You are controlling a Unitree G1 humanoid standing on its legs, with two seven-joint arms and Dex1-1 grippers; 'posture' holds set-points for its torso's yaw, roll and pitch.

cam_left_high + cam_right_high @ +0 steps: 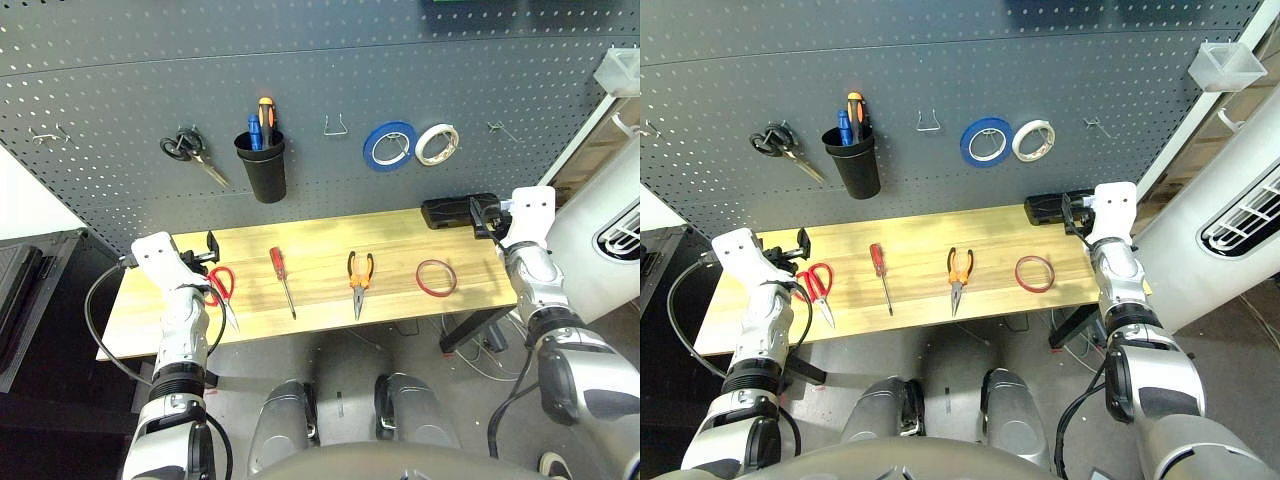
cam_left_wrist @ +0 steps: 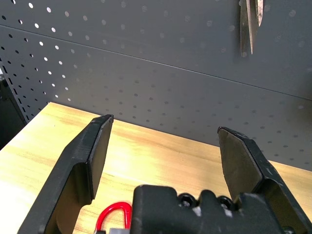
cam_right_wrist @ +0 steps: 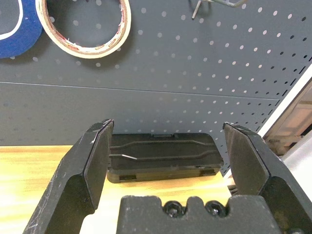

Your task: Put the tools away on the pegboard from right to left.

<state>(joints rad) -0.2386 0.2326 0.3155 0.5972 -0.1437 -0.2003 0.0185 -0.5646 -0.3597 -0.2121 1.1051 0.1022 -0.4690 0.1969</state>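
Four tools lay in a row on the pale wooden tabletop (image 1: 320, 235), well apart from one another. Rightmost was the thin red tape ring (image 1: 436, 277), a flat hoop. Next came the orange-and-black-handled pliers (image 1: 360, 281) with their slim metal nose toward the robot, then the small red-handled screwdriver (image 1: 282, 280) with its thin steel shaft, then the red-handled scissors (image 1: 222, 289) with looped handles. Behind the table stood the pegboard (image 1: 330, 90), a matte dark grey panel with a regular grid of small holes. On it hung black-handled scissors (image 1: 190, 152), a tapered black cup (image 1: 262, 165) holding blue and orange handles, a bare bent wire hook (image 1: 336, 126), a blue tape roll (image 1: 389, 145) and a white tape roll (image 1: 437, 143). A flat black plastic case (image 3: 161, 156) lay at the table's right rear. The left gripper (image 2: 163, 165) hovered over the scissors' handles, its blunt black fingers spread apart and empty. The right gripper (image 3: 168, 161) faced the case, fingers likewise wide and empty.
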